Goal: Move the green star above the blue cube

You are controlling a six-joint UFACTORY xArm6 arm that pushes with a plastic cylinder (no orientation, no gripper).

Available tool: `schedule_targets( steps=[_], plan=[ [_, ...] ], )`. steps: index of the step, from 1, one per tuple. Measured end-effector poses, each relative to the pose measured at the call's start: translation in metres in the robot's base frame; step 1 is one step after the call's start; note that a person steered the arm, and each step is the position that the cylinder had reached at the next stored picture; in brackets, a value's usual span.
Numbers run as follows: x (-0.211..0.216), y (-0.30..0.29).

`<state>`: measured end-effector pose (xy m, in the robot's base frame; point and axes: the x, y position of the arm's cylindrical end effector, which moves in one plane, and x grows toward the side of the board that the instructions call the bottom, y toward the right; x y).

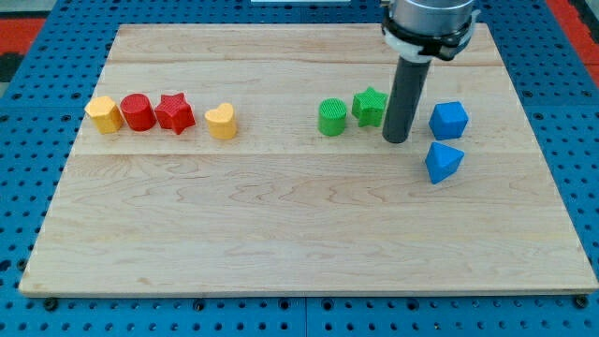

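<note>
The green star (370,106) lies at the view's upper right of centre, wholly in view just left of my rod. The blue cube (448,120) sits to the star's right. My tip (396,139) rests on the board between them, touching or nearly touching the star's right edge and clearly apart from the cube.
A green cylinder (331,117) sits just left of the star. A blue triangular block (443,162) lies below the cube. At the view's left stand a yellow block (104,114), a red cylinder (138,112), a red star (174,112) and a yellow heart (221,121). The wooden board (299,225) has edges all round.
</note>
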<state>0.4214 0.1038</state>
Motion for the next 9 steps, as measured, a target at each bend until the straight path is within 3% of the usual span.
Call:
schedule_targets(
  steps=[1, 4, 7, 9],
  plan=[
    [-0.022, -0.037],
    [-0.083, -0.054],
    [-0.086, 0.038],
    [-0.091, 0.051]
  ],
)
